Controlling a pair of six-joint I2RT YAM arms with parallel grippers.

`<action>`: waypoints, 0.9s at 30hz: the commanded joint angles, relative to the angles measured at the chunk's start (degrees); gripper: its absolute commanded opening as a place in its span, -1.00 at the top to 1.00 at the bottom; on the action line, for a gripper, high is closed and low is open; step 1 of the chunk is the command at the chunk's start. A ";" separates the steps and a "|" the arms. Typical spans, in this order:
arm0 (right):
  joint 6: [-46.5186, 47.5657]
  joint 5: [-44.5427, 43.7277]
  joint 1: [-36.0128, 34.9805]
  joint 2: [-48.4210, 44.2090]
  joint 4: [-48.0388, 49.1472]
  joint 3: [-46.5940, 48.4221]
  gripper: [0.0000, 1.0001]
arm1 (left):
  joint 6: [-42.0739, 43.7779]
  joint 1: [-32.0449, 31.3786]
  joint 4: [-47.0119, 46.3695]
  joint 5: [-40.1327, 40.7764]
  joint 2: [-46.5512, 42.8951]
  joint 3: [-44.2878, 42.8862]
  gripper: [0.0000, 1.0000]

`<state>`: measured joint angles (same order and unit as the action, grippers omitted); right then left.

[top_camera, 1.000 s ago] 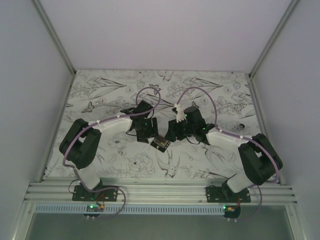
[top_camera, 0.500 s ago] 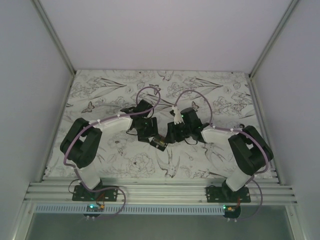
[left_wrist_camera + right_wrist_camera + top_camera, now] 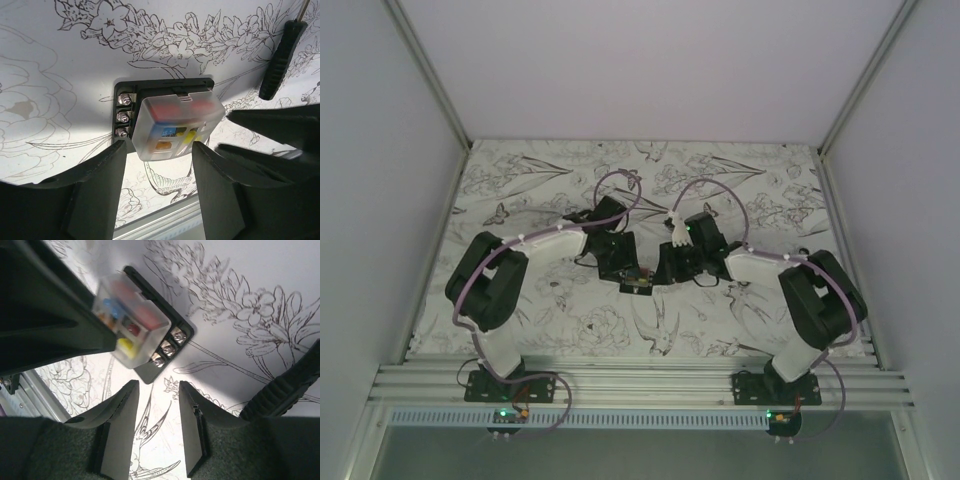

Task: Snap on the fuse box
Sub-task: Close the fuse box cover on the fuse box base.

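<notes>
Left arm (image 3: 488, 288): bent over from its base at the near left, reaching in to the middle of the surface (image 3: 520, 200)
Left hand (image 3: 160, 150): released, fingers (image 3: 97, 192) apart; the near end of the fuse box sits just past the tips, in line with the gap; the right wrist view shows one tip against the side of the cover, but whether it presses there I cannot tell
Fuse box (image 3: 125, 92): flat on the flower-printed surface at the centre, between the two hands; black base with a row of three screws (image 3: 121, 116) along each of two opposite edges
Cover (image 3: 177, 120): frosted clear, sitting on top of the base; red, blue, orange and yellow fuses show through it; whether it is fully seated I cannot tell
Right hand (image 3: 158, 386): released, fingers (image 3: 119, 427) apart with only printed surface between them; tips just short of a box edge that carries screws, not touching it
Tool (image 3: 279, 59): black ribbed handle lying on the surface, apart from the box, beyond the right hand
Right arm (image 3: 815, 305): bent in from the near right, mirroring the left
</notes>
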<state>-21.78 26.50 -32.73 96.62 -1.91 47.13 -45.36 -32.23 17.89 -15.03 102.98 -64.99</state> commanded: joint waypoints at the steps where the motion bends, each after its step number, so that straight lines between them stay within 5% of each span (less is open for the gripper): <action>1: 3.50 0.87 0.38 -5.06 0.17 2.23 0.07 | 0.02 0.85 1.69 0.33 -0.69 0.96 -0.20; 16: 6.28 10.52 1.27 11.36 -0.12 18.24 -0.43 | -4.16 0.39 1.64 4.55 -19.54 15.64 -0.50; 27: 1.72 16.08 1.11 10.26 2.42 10.44 -0.61 | -4.89 2.29 2.30 5.97 -27.30 22.43 -0.71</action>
<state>-17.43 38.74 -31.88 109.82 -1.50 61.36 -49.52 -30.68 18.44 -10.17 77.49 -44.27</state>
